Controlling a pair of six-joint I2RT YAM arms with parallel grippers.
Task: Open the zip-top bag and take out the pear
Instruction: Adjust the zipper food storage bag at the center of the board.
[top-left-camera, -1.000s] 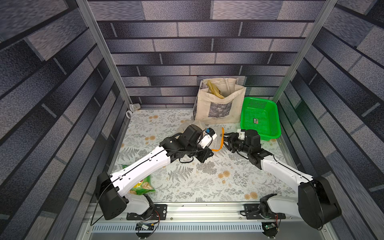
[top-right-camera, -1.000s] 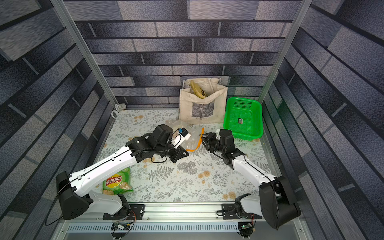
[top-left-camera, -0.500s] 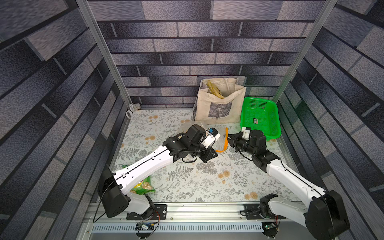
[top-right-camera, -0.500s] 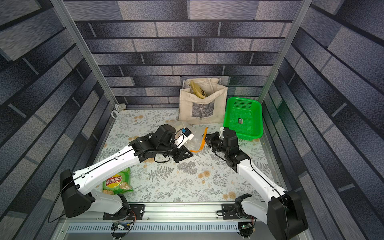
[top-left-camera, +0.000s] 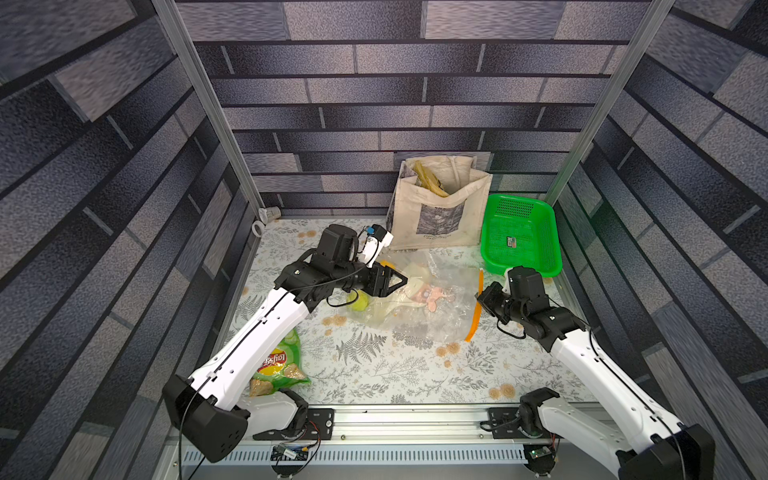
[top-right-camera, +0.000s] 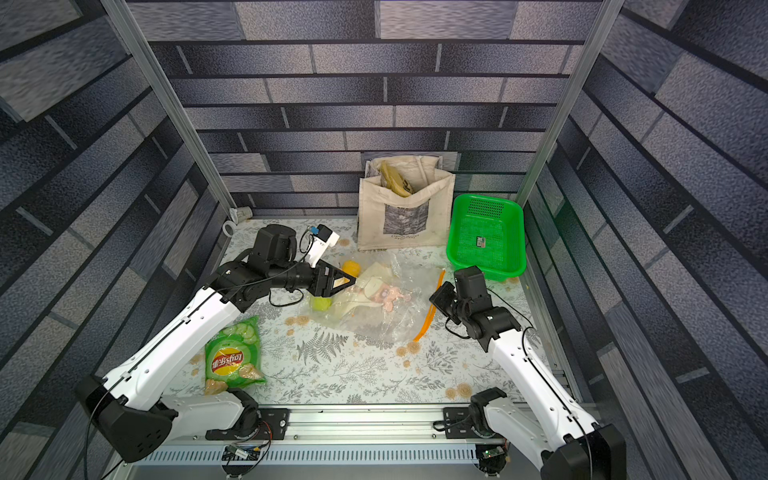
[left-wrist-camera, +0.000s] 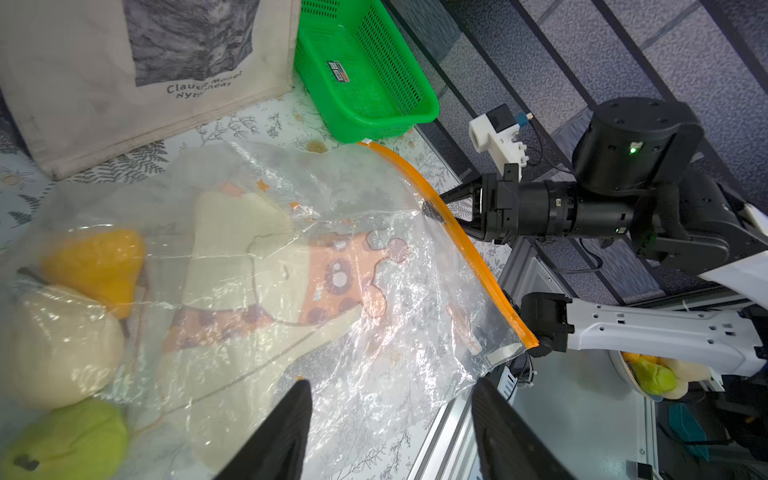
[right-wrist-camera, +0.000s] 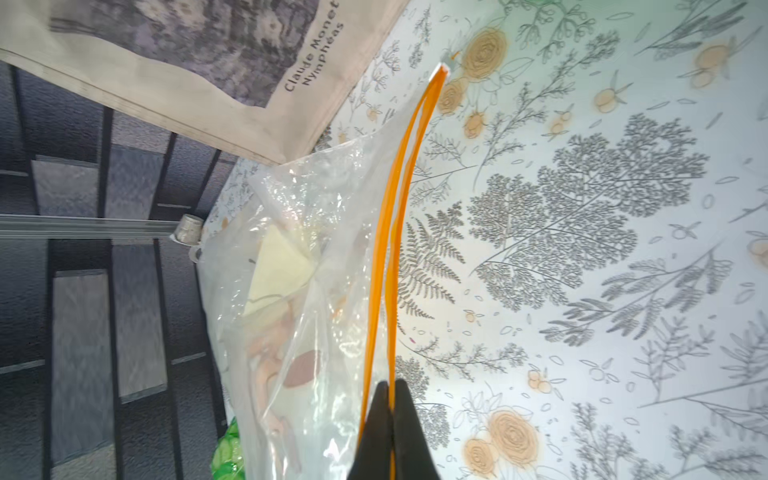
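The zip-top bag (top-left-camera: 436, 307) (top-right-camera: 386, 311) (left-wrist-camera: 374, 316) lies crumpled on the flowered table, its orange zip strip (top-left-camera: 478, 307) (left-wrist-camera: 465, 241) facing the right arm. My right gripper (top-left-camera: 480, 297) (right-wrist-camera: 390, 384) is shut on one side of the strip (right-wrist-camera: 390, 249), whose two sides stand slightly parted. Over the bag's other end, my left gripper (top-left-camera: 397, 281) (left-wrist-camera: 390, 386) is open and holds nothing. Through the plastic show a yellow-orange fruit (left-wrist-camera: 95, 266), a cream lump (left-wrist-camera: 54, 345), a green fruit (left-wrist-camera: 62, 440) (top-left-camera: 359, 301) and a soft toy (left-wrist-camera: 340, 274). Which one is the pear I cannot tell.
A beige cloth tote (top-left-camera: 440, 212) stands at the back, with a green basket (top-left-camera: 519, 237) to its right, close behind the right arm. A green crisp packet (top-left-camera: 282, 361) lies by the left arm near the front rail. A small cup (top-left-camera: 268, 214) sits in the back left corner.
My left gripper has opened and let go of the bag. The right gripper shut on the zip strip and drew it rightward, so the bag now lies spread between the arms.
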